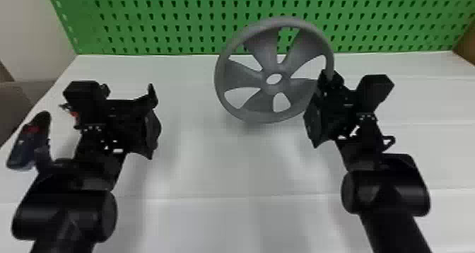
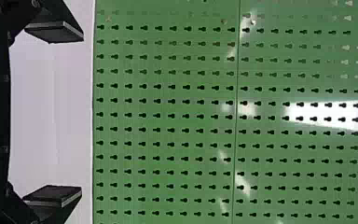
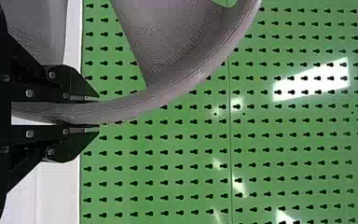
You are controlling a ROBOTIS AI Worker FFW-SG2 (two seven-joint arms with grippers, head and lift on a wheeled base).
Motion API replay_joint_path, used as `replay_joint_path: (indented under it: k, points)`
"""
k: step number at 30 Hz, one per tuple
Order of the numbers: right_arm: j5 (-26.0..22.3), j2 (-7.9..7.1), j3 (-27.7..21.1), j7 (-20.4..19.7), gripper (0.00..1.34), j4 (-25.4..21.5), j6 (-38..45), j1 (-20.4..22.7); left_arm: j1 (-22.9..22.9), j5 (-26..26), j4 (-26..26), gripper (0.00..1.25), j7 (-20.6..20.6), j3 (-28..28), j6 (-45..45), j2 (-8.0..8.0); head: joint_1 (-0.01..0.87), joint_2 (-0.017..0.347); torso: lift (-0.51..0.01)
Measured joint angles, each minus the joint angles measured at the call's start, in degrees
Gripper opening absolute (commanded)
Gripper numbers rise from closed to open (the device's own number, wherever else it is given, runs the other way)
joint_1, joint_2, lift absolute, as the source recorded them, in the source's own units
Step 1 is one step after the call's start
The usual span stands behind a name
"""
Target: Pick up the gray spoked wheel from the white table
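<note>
The gray spoked wheel is held up and tilted in the head view, its face toward the camera, with a faint shadow on the white table below. My right gripper is at the wheel's right rim. In the right wrist view the rim of the gray wheel passes between the two fingers of my right gripper, which is shut on it. Left of the wheel, apart from it, is my left gripper. The left wrist view has my left gripper open, its fingers wide apart with nothing between them.
A green pegboard stands along the table's back edge. At the far left, beside the left arm, is a dark object with a red mark. A brown surface shows at the right edge, behind the table.
</note>
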Motion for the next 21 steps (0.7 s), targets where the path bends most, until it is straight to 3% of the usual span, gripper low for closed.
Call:
replay_joint_path:
  k: [6,21]
  points:
    - [0.51,0.00,0.62,-0.51,0.26,0.00,0.34,0.00,0.11,-0.11,0.01,1.12,0.69,-0.48,0.00,0.00,0.767,0.035,-0.107]
    - [2.18,0.00,-0.14,-6.35,0.26,-0.39,1.15,0.78,0.39,0.10,0.09,1.12,-0.81,-0.21,-0.10,0.00,0.767,0.035,-0.107]
